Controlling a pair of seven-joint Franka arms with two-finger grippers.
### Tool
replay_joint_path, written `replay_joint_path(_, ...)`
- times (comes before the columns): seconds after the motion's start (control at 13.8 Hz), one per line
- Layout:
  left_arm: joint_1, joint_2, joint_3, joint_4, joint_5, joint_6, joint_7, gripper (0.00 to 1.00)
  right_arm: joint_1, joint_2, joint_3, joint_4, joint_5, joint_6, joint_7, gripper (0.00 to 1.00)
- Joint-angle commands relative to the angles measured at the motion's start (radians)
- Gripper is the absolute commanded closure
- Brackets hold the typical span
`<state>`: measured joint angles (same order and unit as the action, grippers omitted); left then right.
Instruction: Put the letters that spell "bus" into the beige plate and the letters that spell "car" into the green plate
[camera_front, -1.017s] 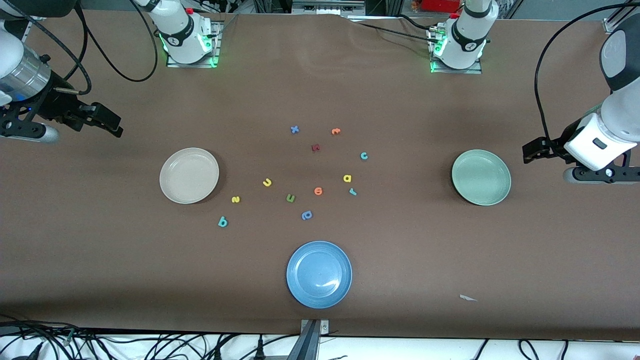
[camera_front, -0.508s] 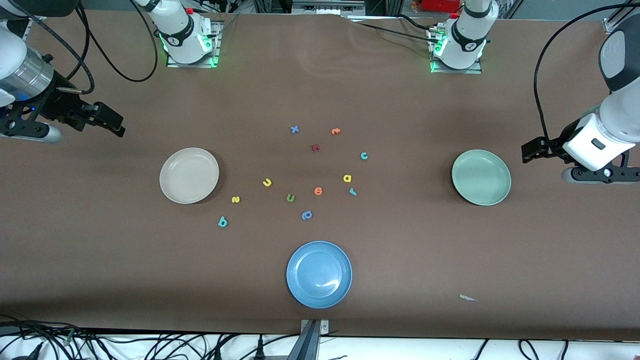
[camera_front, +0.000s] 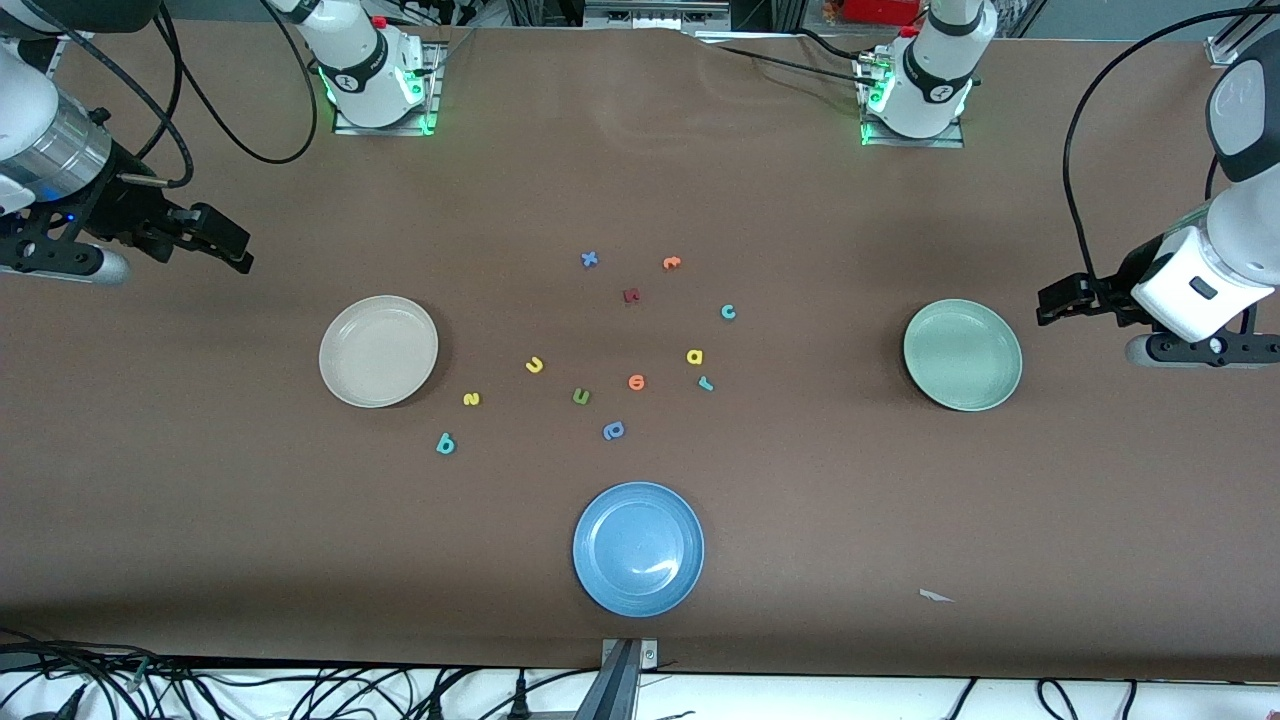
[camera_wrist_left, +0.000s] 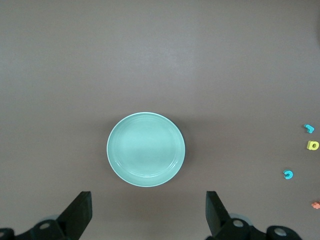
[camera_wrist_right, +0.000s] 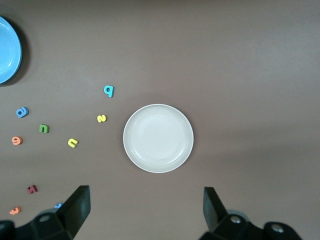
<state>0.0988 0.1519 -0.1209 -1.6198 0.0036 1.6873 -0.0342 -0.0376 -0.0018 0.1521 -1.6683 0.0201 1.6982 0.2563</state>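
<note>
Left gripper (camera_front: 1050, 300) beside green plate (camera_front: 962, 355)

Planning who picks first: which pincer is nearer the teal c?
Left. The left pincer hangs past the green plate at its own end of the table; the right pincer hangs past the beige plate, farther from the teal c.

Since a second ago we see the right gripper (camera_front: 225, 240) creep slightly toward the middle of the table, near the beige plate (camera_front: 378, 350). The left gripper (camera_front: 1060, 300) has edged closer to the green plate (camera_front: 962, 354). Both grippers' fingers gape wide, empty.
</note>
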Motion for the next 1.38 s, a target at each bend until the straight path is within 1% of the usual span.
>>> replay_joint_path(0.0,0.004,-0.005,0.000,-0.002,-0.017,-0.006,0.013,0.00,-0.010,-0.014,0.011,-0.008,0.003,-0.008,-0.002,0.00)
replay_joint_path(0.36,0.004,-0.005,0.000,-0.003,-0.019,-0.006,0.008,0.00,-0.008,-0.006,0.012,-0.008,-0.005,0.008,0.001,0.00)
replay_joint_path(0.44,0.002,-0.005,0.000,-0.003,-0.019,-0.008,0.008,0.00,-0.010,0.018,0.012,-0.008,-0.003,0.014,0.000,0.00)
replay_joint_path(0.51,0.002,-0.003,0.000,-0.003,-0.019,-0.008,0.005,0.00,-0.010,0.046,0.012,-0.005,-0.003,0.018,0.001,0.00)
replay_joint_path(0.65,-0.004,0.001,-0.002,-0.003,-0.019,-0.011,0.000,0.00,-0.002,0.106,0.015,-0.007,-0.014,0.086,0.001,0.00)
replay_joint_path(0.87,-0.004,0.003,-0.002,-0.002,-0.019,-0.011,0.000,0.00,0.028,0.207,0.015,-0.005,-0.014,0.149,0.001,0.00)
replay_joint_path(1.02,-0.005,0.005,-0.002,-0.003,-0.019,-0.011,-0.003,0.00,0.062,0.284,0.015,-0.005,-0.019,0.236,0.004,0.00)
replay_joint_path(1.16,-0.014,0.006,-0.003,-0.003,-0.019,-0.011,-0.028,0.00,0.097,0.351,0.015,-0.007,-0.026,0.323,0.090,0.00)
replay_joint_path(1.23,-0.027,0.011,-0.003,-0.003,-0.019,-0.011,-0.050,0.00,0.120,0.393,0.014,-0.008,-0.041,0.365,0.122,0.00)
replay_joint_path(1.31,-0.034,0.014,-0.003,-0.003,-0.019,-0.011,-0.073,0.00,0.139,0.439,0.014,-0.008,-0.086,0.418,0.135,0.00)
